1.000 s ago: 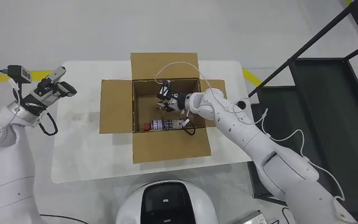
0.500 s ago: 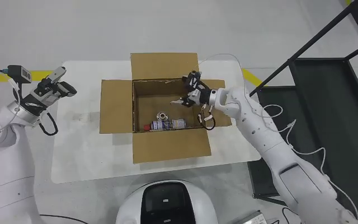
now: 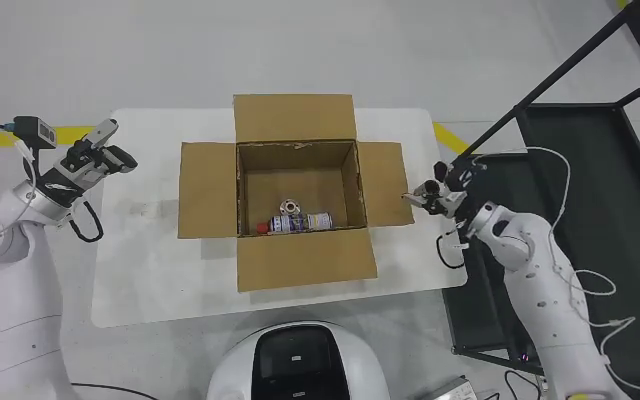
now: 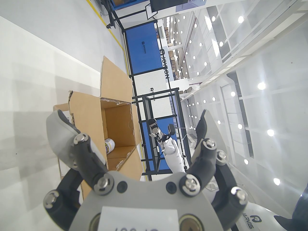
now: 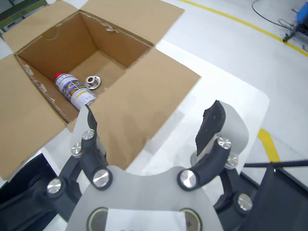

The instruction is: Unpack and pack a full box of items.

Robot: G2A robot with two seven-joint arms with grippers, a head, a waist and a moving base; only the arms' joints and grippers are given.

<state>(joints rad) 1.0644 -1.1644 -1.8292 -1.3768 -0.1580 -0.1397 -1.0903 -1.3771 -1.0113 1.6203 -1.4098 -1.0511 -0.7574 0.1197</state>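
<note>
On your left, the left gripper hangs by the left edge of the table, well apart from the box. In its wrist view, the left gripper has its fingers spread wide with nothing between them.

In the middle of the table you have the cardboard box, open, with all four flaps folded outward and lying flat or nearly so. Two things lie on its floor. A spray can rests on its side along the wall nearest the robot, red cap toward the left. A small metal fitting sits just beside the can, on the side away from the robot; you cannot tell whether the two touch. The right wrist view shows the same pair, can and fitting, low in the box.

To the right, the right gripper hovers outside the box, just past the outer edge of the right flap, over the strip of table there. Its fingers are wide apart too, and the right gripper holds nothing.

Farthest right, beside the table, stands a black rack.
</note>
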